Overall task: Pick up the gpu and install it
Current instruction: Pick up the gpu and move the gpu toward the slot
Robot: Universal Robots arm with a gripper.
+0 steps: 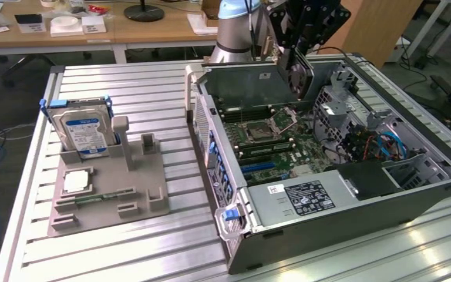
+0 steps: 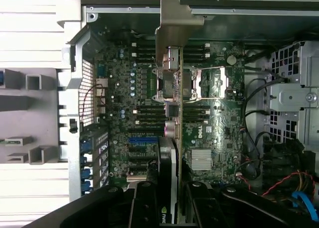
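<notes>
You get the gpu (image 2: 168, 156) edge-on over the computer case (image 1: 319, 235), faces hidden, gripped end cut off with the gripper (image 2: 168, 187) at the picture's edge. It masks a strip of motherboard (image 2: 124, 116) inside the case. Label (image 1: 310, 198) on the case's power supply (image 1: 266, 207): too small to read.

Open from above over motherboard (image 1: 269, 138), under gpu (image 1: 300, 76); hemmed by drive cage (image 1: 339, 106) and cables (image 1: 382, 145) on the exterior view's right, power supply (image 1: 308, 197) nearer the camera.

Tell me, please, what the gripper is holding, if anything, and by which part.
The gripper holds the gpu over the open computer case, clamping the card's two flat faces toward the end away from its metal bracket.
</notes>
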